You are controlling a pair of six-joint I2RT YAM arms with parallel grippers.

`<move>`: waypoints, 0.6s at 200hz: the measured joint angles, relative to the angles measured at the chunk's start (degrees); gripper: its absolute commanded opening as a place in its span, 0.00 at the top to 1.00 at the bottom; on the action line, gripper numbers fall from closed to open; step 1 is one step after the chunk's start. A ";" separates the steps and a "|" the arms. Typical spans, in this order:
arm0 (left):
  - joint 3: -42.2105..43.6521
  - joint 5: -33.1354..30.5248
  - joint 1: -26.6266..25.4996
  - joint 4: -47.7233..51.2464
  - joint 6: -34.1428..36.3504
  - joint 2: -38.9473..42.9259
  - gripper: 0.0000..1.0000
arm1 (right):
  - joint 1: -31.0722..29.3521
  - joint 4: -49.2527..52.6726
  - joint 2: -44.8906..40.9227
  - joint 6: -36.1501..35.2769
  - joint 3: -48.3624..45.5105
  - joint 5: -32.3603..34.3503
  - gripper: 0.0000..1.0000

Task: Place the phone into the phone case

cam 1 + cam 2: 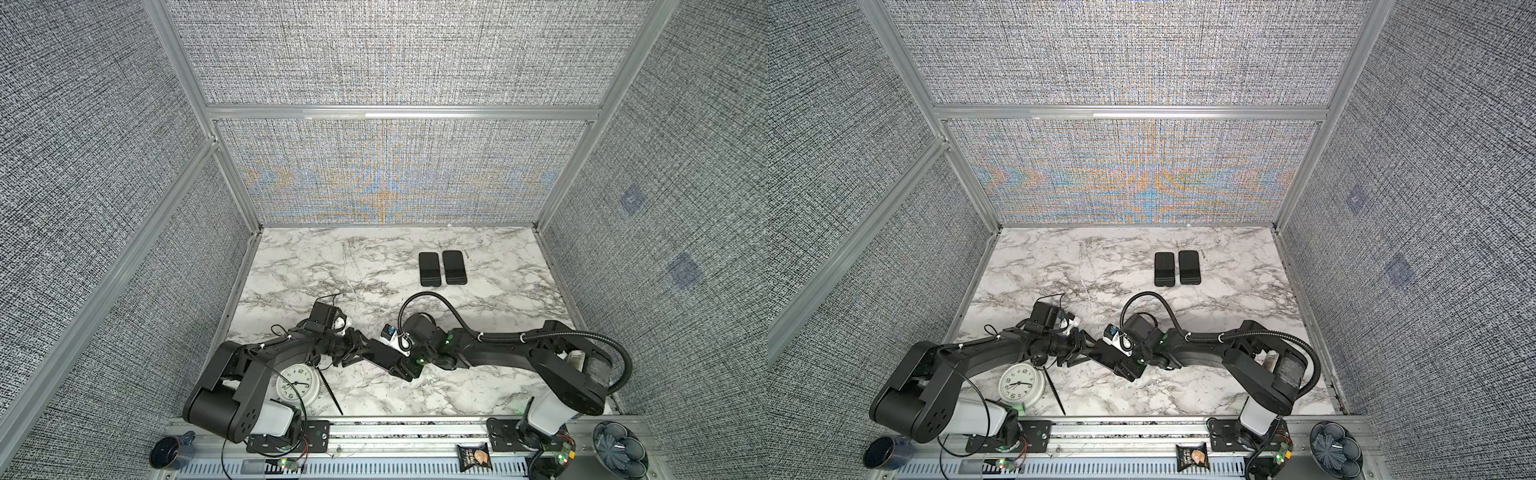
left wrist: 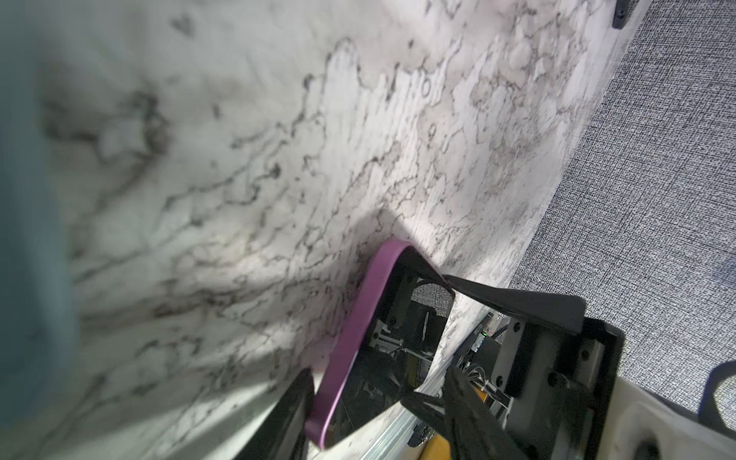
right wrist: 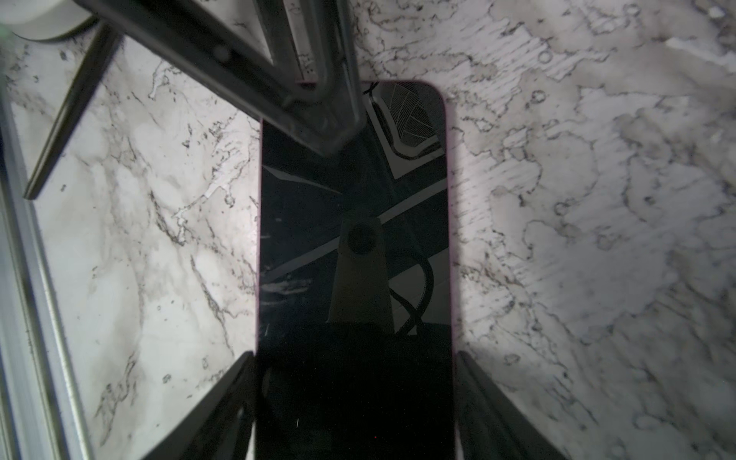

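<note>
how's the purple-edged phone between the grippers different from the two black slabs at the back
The phone has a purple rim; the black slabs look all black. The phone is held in the right gripper near the front; the black slabs lie free, side by side, at the far side. Both are flat, dark-faced rounded rectangles.

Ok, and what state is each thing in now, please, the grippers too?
phone: screen dark, held by its long edges
right gripper: shut on the phone
left gripper: around the phone's other end, grip unclear
black slabs: flat, side by side
clock: lying face up
</note>
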State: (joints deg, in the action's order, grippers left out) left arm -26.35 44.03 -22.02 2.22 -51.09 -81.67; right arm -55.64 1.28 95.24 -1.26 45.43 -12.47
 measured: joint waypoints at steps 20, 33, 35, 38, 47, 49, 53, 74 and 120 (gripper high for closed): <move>0.00 0.02 0.00 -0.79 -0.17 -0.72 0.59 | 0.20 -0.68 0.07 0.57 -0.20 -0.35 0.33; 0.00 0.02 0.00 -1.11 -0.28 -1.25 0.65 | 0.35 -1.11 0.07 0.85 -0.37 -0.57 0.33; 0.00 0.02 0.00 -1.20 -0.31 -1.29 0.65 | 0.37 -1.20 0.09 0.90 -0.39 -0.63 0.33; 0.00 0.02 0.02 -1.29 -0.31 -1.44 0.66 | 0.42 -1.31 0.09 1.09 -0.42 -0.72 0.33; 0.00 0.00 0.04 -1.66 -0.33 -1.66 0.67 | 0.50 -1.53 0.09 1.31 -0.44 -0.85 0.33; 0.02 0.02 0.04 -1.75 -0.33 -1.68 0.68 | 0.50 -1.55 0.09 1.33 -0.44 -0.85 0.33; 0.02 0.02 0.04 -1.95 -0.35 -1.73 0.69 | 0.50 -1.62 0.09 1.46 -0.44 -0.85 0.33; 0.00 -0.07 0.04 -2.36 -0.31 -1.62 0.75 | 0.74 -1.95 0.11 1.95 -0.46 -1.05 0.33; -0.52 -0.52 0.11 -2.14 1.03 -0.07 0.85 | 0.94 -2.75 0.26 2.64 -0.39 -1.01 0.29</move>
State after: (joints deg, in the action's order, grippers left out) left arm -26.87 43.51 -21.91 0.08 -50.06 -81.73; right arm -54.70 -1.48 95.50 1.39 45.04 -13.47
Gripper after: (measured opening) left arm 0.182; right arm 0.722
